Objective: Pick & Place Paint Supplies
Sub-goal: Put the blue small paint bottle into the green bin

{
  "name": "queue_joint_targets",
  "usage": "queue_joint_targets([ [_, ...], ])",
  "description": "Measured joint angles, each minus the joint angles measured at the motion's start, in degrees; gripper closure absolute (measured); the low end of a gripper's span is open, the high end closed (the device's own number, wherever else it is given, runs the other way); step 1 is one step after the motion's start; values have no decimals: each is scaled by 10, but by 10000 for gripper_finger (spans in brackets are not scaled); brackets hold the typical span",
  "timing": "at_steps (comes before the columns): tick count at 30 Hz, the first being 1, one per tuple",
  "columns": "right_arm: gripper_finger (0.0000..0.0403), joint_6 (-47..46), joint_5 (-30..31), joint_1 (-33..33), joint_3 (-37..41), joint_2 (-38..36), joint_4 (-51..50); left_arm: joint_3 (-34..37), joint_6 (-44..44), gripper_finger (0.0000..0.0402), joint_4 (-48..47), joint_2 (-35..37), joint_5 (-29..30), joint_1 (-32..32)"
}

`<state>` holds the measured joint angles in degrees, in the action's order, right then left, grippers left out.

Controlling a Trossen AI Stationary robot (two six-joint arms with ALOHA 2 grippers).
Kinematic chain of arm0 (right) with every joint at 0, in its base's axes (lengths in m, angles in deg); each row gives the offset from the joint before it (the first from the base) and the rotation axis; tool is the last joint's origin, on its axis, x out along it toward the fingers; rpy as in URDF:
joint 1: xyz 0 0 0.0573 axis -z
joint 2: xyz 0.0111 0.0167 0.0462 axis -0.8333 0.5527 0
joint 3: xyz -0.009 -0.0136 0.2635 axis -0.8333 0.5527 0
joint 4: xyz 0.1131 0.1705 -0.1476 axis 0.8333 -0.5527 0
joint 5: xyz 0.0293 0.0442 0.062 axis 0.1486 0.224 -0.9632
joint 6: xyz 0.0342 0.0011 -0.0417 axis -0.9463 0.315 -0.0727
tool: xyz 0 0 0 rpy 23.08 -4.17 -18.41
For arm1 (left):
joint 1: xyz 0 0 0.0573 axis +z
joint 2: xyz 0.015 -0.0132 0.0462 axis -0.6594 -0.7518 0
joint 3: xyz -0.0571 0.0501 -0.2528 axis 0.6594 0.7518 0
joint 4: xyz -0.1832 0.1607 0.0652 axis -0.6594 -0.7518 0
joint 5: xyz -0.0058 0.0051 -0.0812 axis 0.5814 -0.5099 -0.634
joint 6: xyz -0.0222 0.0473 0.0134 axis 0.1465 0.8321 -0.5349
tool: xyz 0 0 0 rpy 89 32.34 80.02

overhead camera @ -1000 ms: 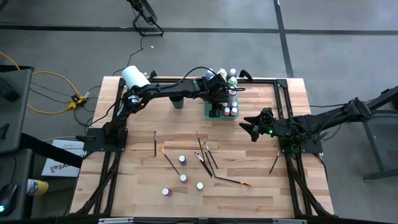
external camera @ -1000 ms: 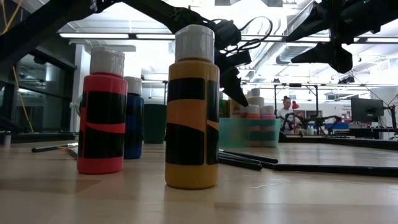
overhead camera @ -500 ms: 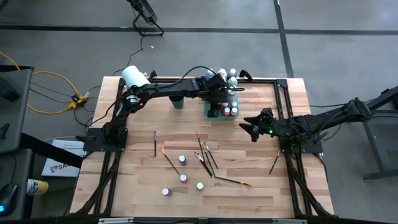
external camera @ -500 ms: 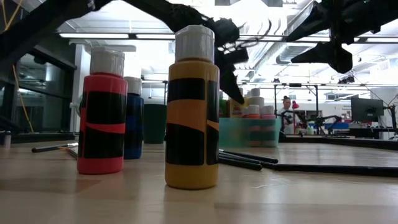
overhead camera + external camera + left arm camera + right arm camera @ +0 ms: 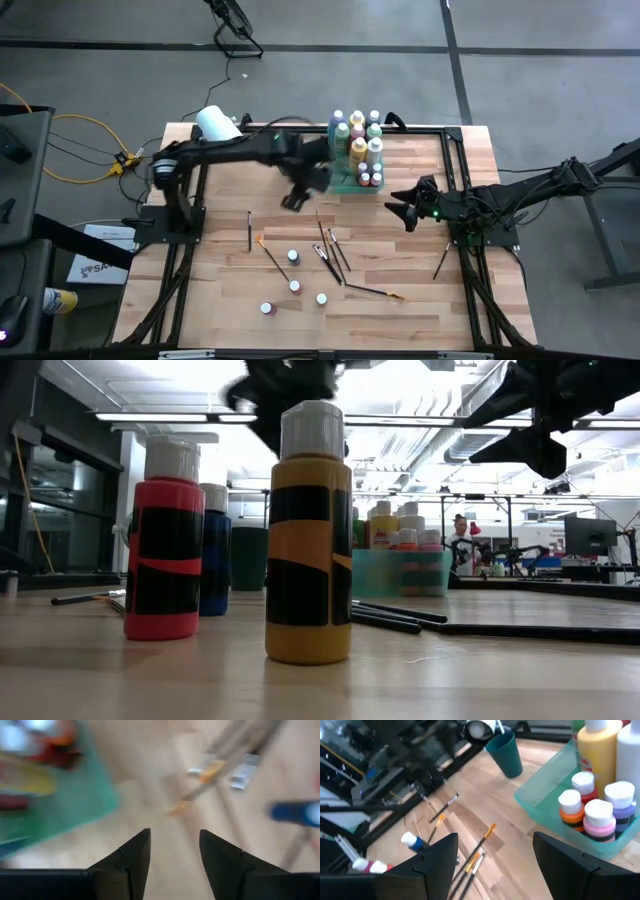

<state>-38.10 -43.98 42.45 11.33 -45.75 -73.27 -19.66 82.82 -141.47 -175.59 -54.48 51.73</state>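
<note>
1. Brushes lie loose mid-table w/ four small bottles beside them — thin, stiff, light; I'd pinch a handle at mid-length, bottles at the body under the cap.
2. Left gripper hangs over bare wood by the green tray, fingers apart, holding nothing.
3. Tray's already packed w/ upright bottles.
4. Right gripper waits near the tray's right side — jaws spread wide, empty.
5. Wood table looks flat, fairly smooth; workshop behind, a person far off.
</note>
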Motion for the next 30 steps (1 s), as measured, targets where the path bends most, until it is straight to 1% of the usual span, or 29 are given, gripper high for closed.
queue_joint_targets([
  [4, 151, 15, -28, 0, 0, 0, -6, 132, -18, 238, 51, 93, -73, -52],
  [6, 151, 23, -41, 0, 0, 0, -7, 195, -35, 238, 86, 138, -89, -82],
  [9, 151, 40, -60, 0, 0, 0, -8, 275, -79, 238, 152, 195, -84, -124],
  [13, 151, 40, -65, 0, 0, 0, -5, 347, -123, 238, 205, 226, -48, -171],
  [16, 151, 39, -65, 0, 0, 0, -3, 386, -120, 238, 248, 226, -32, -198],
  [20, 151, 10, -65, 0, 0, 0, -3, 427, -114, 238, 297, 226, -32, -215],
  [25, 151, -3, -65, 0, 0, 0, -3, 445, -139, 237, 297, 231, -32, -213],
  [27, 151, -3, -65, 0, 0, 0, -3, 449, -140, 232, 325, 232, -31, -214],
  [30, 151, -4, -65, 0, 0, 0, -4, 453, -139, 208, 362, 231, -26, -213],
])
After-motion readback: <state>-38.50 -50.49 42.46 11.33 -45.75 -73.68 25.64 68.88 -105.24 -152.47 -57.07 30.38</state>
